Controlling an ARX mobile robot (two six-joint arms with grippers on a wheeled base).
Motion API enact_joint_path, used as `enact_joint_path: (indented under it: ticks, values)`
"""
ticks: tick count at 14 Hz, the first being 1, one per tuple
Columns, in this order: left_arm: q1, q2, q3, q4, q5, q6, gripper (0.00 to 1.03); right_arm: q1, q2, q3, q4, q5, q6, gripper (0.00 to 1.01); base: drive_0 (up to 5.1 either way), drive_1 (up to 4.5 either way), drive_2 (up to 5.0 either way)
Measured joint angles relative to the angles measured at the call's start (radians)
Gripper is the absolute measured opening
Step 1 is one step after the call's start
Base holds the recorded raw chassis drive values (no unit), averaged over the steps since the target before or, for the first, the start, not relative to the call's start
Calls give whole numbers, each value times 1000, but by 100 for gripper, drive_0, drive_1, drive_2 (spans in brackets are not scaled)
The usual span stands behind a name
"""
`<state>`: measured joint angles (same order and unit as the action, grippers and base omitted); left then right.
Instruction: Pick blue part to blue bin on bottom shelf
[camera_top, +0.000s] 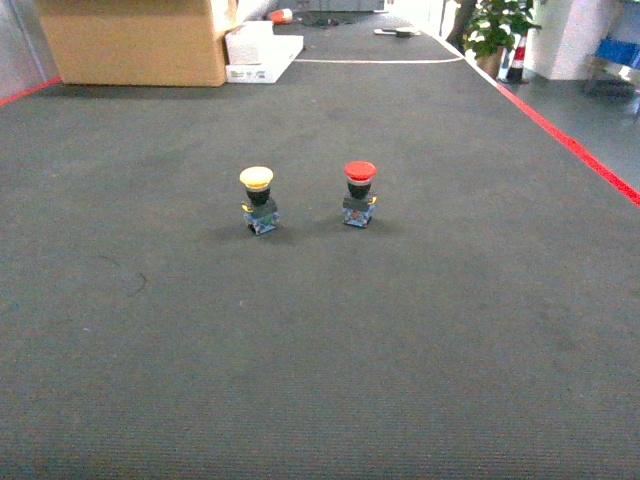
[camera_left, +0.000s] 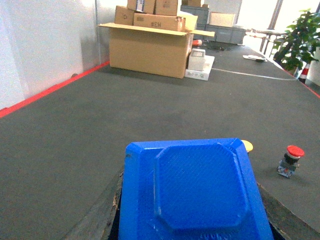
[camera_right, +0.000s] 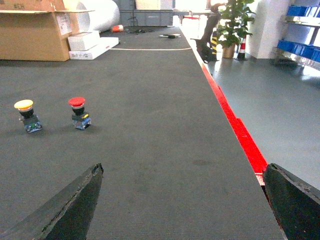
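Note:
The blue part (camera_left: 200, 195), a blocky piece with an octagonal raised face, fills the bottom of the left wrist view. My left gripper (camera_left: 190, 182) is shut on it, with a dark finger showing at each side. It is held above the dark grey mat. My right gripper (camera_right: 184, 167) is open over bare mat with nothing between its fingers. Neither gripper shows in the head view. Blue crates on a steel rack (camera_right: 300, 30) stand far off at the right; I cannot tell which one is the blue bin or which level is the bottom shelf.
A yellow-capped push button (camera_top: 258, 200) and a red-capped one (camera_top: 359, 193) stand on the mat mid-table. A cardboard box (camera_top: 135, 40) and white boxes (camera_top: 262, 52) sit at the far left. Red tape (camera_top: 570, 140) marks the right edge, with a potted plant (camera_top: 495, 30) beyond.

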<state>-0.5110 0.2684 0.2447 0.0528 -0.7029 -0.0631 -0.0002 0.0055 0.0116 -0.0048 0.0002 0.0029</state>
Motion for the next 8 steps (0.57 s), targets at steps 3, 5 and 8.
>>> enact_joint_path:
  ticks: [3,5,8]
  values:
    - [0,2,0,0,0,0,44,0,0,0,0,0,0,98,-2,-139,135]
    - [0,-2,0,2,0,0,44,0,0,0,3,0,0,98,-6,-417,404]
    - [1,-3,0,1,0,0,44,0,0,0,0,0,0,98,-6,-417,404]
